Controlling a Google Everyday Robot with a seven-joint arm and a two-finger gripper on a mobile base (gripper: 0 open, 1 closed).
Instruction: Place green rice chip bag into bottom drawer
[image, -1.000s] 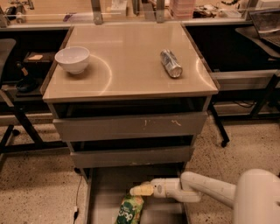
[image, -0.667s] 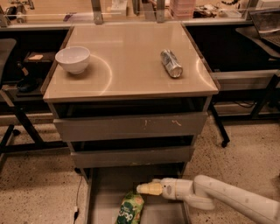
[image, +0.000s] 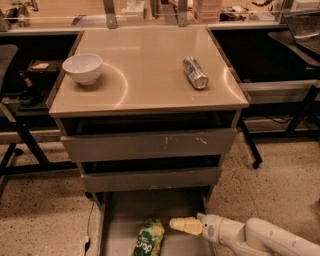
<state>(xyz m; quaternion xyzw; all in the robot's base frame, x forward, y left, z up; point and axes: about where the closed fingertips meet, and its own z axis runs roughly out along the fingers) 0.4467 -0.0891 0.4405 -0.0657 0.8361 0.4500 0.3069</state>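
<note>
The green rice chip bag (image: 148, 239) lies flat on the floor of the bottom drawer (image: 120, 215), which is pulled out at the foot of the cabinet. The bag reaches the lower edge of the view. My gripper (image: 176, 224) comes in from the lower right on a white arm. Its pale fingertips point left and sit just right of the bag's top end, slightly apart from it and holding nothing.
A white bowl (image: 82, 68) stands on the cabinet top at the left. A silver can (image: 195, 72) lies on its side at the right. The two upper drawers (image: 150, 145) stick out a little. Desks and chair legs stand on both sides.
My arm has pulled back toward the lower right and sits lower in view. The bag lies in the drawer in the same place, free of the gripper.
</note>
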